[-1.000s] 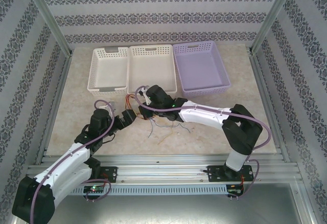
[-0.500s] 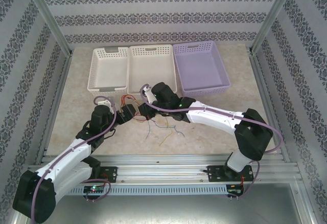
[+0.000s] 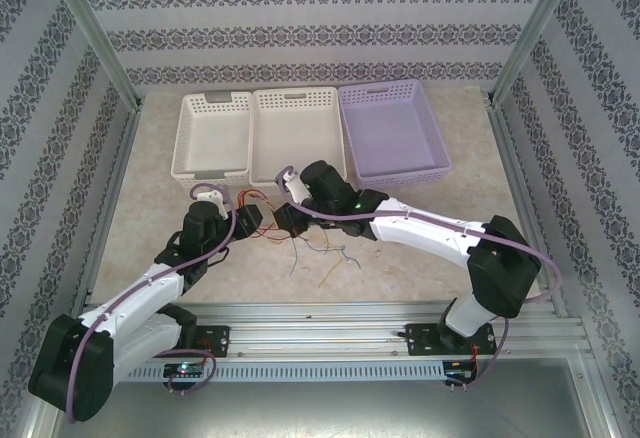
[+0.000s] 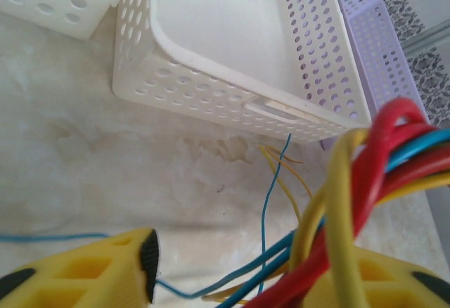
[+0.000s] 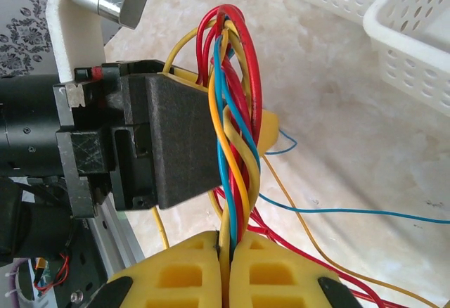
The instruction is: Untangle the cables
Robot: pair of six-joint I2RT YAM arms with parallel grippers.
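My right gripper is pinched shut on the cables. My left gripper straddles them half open, gripping nothing. I'd close it just beside the right one, then pull apart gently.

Light: bright, even, diffuse, from overhead. Shadows lay soft and faint beside the white perforated plastic baskets at the far edge of the pale marbled table. Left wrist view: thin red, yellow and blue cables stood blurred close to the lens.
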